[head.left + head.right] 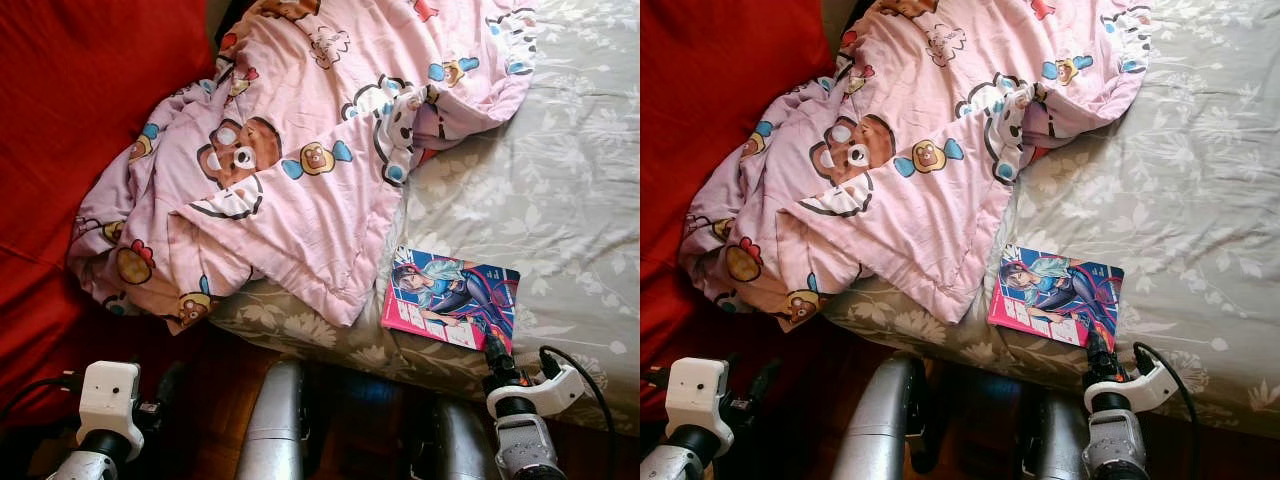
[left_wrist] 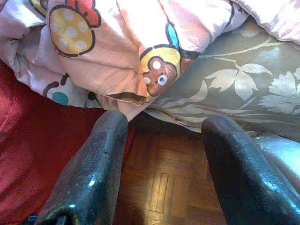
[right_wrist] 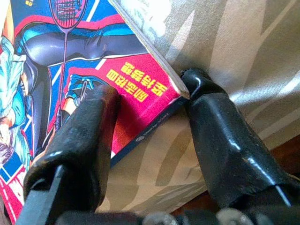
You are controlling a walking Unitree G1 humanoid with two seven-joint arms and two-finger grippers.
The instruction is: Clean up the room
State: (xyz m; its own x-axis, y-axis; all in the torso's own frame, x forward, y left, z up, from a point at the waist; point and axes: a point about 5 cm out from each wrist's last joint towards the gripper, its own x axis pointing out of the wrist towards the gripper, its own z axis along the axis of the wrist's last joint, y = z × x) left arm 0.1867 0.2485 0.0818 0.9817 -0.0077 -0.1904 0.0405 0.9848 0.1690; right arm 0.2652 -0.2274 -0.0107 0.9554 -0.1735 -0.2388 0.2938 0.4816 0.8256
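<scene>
Right claw (image 3: 150,101) spread around the comic book (image 1: 452,296) corner at bed (image 1: 580,200) edge, not clamped; thin cover may slip. Left claw (image 2: 164,140) released, idle.

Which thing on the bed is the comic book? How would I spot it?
Find the bed's grey leafy sheet, then its near edge, beside the rumpled pink bear blanket. The comic book lies flat there: a thin, bright pink-and-blue cover with a cartoon character.
</scene>
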